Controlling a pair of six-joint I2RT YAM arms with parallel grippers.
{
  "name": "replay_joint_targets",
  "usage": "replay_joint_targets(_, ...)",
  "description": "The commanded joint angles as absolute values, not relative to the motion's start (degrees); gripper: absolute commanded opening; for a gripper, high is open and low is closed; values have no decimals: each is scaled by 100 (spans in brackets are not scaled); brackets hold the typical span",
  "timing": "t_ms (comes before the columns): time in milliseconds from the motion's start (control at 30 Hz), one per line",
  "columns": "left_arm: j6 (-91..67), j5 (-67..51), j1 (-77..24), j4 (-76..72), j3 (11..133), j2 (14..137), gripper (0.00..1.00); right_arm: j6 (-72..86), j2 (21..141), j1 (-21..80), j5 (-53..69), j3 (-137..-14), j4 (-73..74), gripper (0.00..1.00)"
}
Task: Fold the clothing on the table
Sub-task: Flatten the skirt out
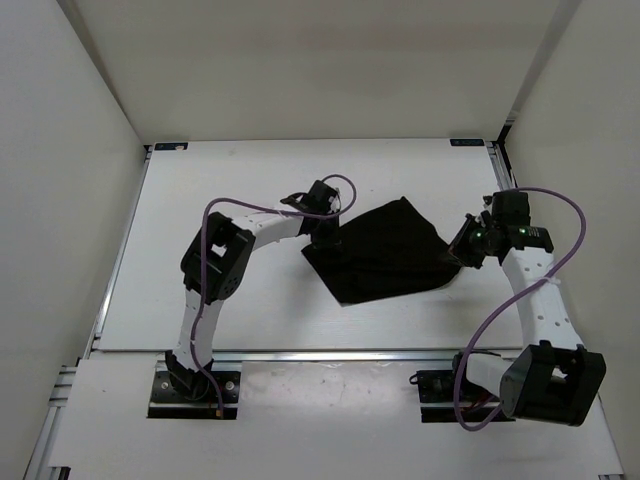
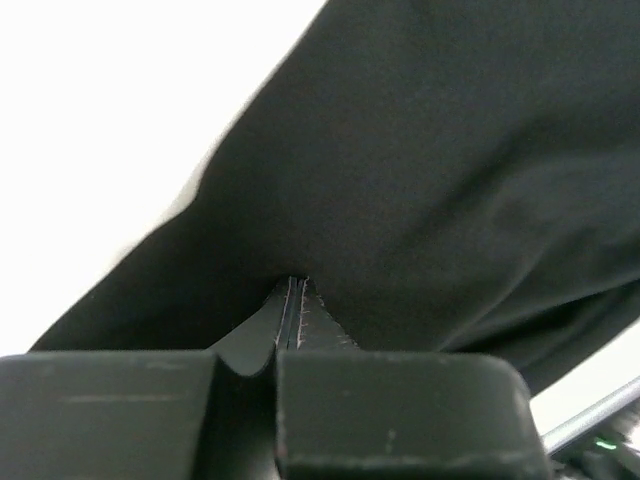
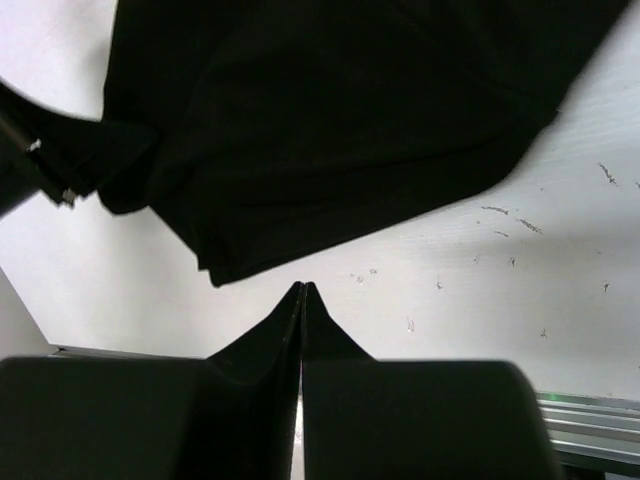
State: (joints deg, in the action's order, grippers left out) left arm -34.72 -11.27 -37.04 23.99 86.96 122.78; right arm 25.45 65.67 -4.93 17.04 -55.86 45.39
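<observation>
Table (image 1: 190,300) is seen all round the black clothing (image 1: 385,252), crumpled at mid-table. Left gripper (image 2: 297,290), jaws pressed together, is set at the clothing's left edge. No pinch can be confirmed, so slip or drag is risked. Right gripper (image 3: 302,292), closed and empty, is held just off its right edge. Seams are lost in black.

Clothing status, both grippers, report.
Left gripper shut, tips at edge of clothing, grip unconfirmed. Right gripper shut, just short of it. Clothing rumpled on table. No obstruction seen.
</observation>
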Motion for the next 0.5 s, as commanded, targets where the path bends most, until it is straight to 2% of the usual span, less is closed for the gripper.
replay_joint_targets(0,-3138,-18,-3884,3173,8062,11498,0,2443,6671,-422,1555,-5792,4606,0)
replay_joint_targets(133,-3147,18,-3867,3331,7034,10873,0,2470,6715,-501,1556,-5695,4553,0)
replay_joint_targets(267,-3076,-569,-3841,3515,6259,10354,0,2330,6986,-396,1328,-5678,4606,0)
replay_joint_targets(333,-3024,-991,-3850,3481,5768,9986,0,2285,7224,-387,1143,-5687,4579,7)
replay_joint_targets(433,-3129,-1248,-3928,3375,5511,9590,0,2189,7820,-326,1038,-5976,4465,26)
replay_joint_targets(467,-3120,-1222,-3920,3410,5511,9580,0,2180,7918,-299,985,-6098,4352,28)
